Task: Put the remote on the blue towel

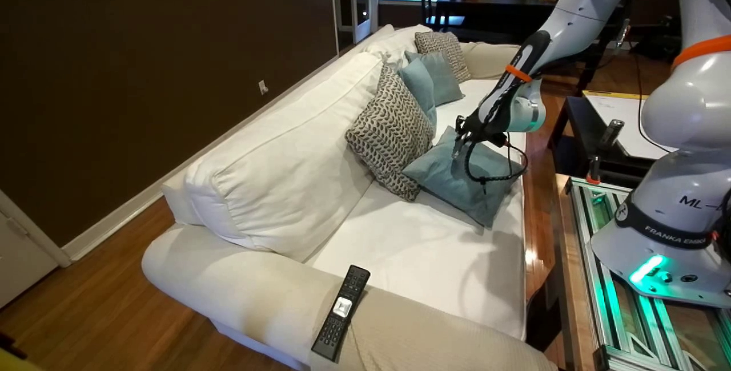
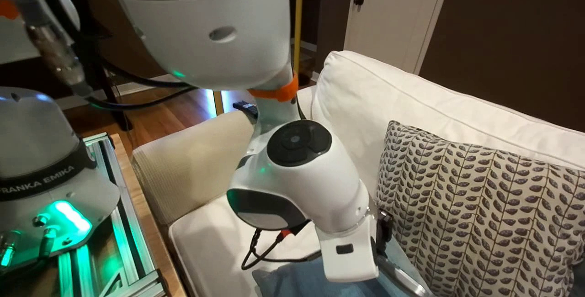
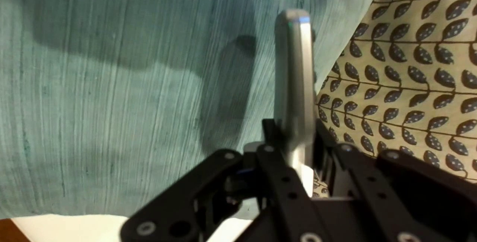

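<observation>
The slim white-grey remote (image 3: 296, 74) stands out from between my fingers in the wrist view. My gripper (image 3: 296, 128) is shut on it. The blue towel (image 3: 111, 130), a teal-blue cushion-like square, lies on the sofa seat under the remote. The remote's shadow falls on the towel apart from the remote, so it appears held above it. In both exterior views my gripper (image 1: 461, 128) (image 2: 385, 228) is over the towel (image 1: 471, 180) (image 2: 301, 281), with the remote (image 1: 457, 147) (image 2: 404, 279) pointing down at a tilt. Its buttons are mostly turned away from the wrist camera.
A leaf-patterned cushion (image 1: 391, 131) (image 2: 484, 214) (image 3: 410, 67) leans on the sofa back right beside the towel. Other teal cushions (image 1: 420, 88) and another patterned cushion (image 1: 445, 51) stand farther along. A longer black remote (image 1: 342, 311) lies on the near sofa arm (image 1: 228, 279).
</observation>
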Available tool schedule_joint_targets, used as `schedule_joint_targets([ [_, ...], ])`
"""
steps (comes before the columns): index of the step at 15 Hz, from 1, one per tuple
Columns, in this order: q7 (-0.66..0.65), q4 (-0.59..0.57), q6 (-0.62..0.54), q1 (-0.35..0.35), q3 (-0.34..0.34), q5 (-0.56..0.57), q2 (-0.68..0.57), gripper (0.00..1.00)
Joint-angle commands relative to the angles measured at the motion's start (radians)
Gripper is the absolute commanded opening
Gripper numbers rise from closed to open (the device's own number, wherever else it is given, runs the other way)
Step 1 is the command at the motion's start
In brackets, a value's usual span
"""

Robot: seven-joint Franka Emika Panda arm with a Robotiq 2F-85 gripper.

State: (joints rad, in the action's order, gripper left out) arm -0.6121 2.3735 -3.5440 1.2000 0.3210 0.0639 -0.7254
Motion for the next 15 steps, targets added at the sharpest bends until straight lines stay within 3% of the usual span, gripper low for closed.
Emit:
schedule_joint_targets([
  [1, 0.026, -0.081, 0.049, 0.085, 0.070, 0.026, -0.106, 0.06],
  [4, 0.073, -0.121, 0.097, 0.104, 0.094, 0.002, -0.152, 0.06],
  [5, 0.091, -0.124, 0.119, 0.094, 0.086, -0.016, -0.147, 0.50],
  [6, 0.110, -0.127, 0.130, 0.087, 0.079, -0.034, -0.144, 0.51],
  [12, 0.172, -0.087, 0.191, -0.012, -0.022, -0.192, -0.034, 0.95],
  [15, 0.191, -0.062, 0.247, -0.076, -0.061, -0.240, 0.037, 1.00],
])
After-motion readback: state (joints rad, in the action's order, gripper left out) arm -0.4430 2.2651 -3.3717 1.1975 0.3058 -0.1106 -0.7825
